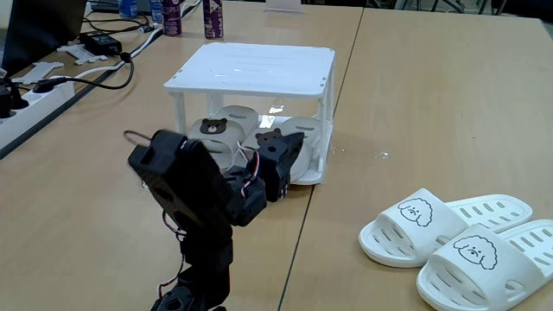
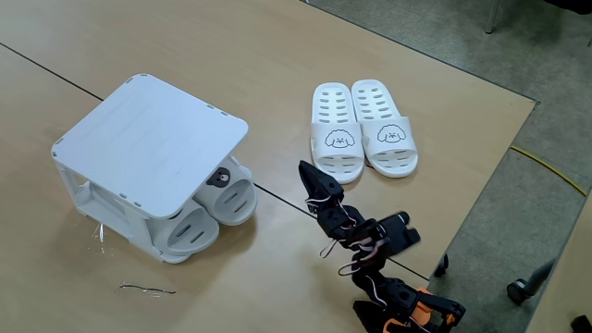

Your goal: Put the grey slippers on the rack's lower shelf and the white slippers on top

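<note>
So the black arm was folded low over the wooden desk (image 1: 415,104), elbow hunched up and the forearm reaching toward the small white plastic two-tier rack (image 1: 251,73). In a fixed view the black two-finger gripper (image 1: 283,149) sat right at the rack's open front, just beside the grey pair; in another fixed view the gripper (image 2: 310,176) pointed off toward 11 o'clock with bare desk around its tip. The jaws were shut, and it didn't look like it had hold of anything.

The light grey rubber slippers (image 2: 215,205) with the little dark brown bear badge were side by side on the glossy white lower shelf (image 1: 313,173), rounded ends poking out past the front edge. The flat grooved top panel (image 2: 153,139) was bare white plastic on thin corner posts.

The cream-white rubber slippers (image 2: 363,129) with slotted straps and black outline dog faces lay together on the desk, well apart from the rack, at roughly 3 o'clock from it in that same view.
</note>
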You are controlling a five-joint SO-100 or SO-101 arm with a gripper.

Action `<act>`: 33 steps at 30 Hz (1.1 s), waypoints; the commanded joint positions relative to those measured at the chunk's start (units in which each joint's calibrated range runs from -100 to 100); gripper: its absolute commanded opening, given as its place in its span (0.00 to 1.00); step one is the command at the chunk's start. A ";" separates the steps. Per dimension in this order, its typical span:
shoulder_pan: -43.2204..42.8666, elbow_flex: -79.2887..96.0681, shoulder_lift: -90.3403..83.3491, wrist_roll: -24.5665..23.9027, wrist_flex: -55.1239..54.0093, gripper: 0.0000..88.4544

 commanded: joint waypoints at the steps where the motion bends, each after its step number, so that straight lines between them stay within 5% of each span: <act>1: 1.51 0.62 18.55 0.37 -10.69 0.01; 7: 9.49 -3.98 39.16 0.37 -24.67 0.03; 20: 17.96 -27.52 51.36 0.37 -24.50 0.32; 33: 21.74 -52.69 63.73 0.37 -19.58 0.32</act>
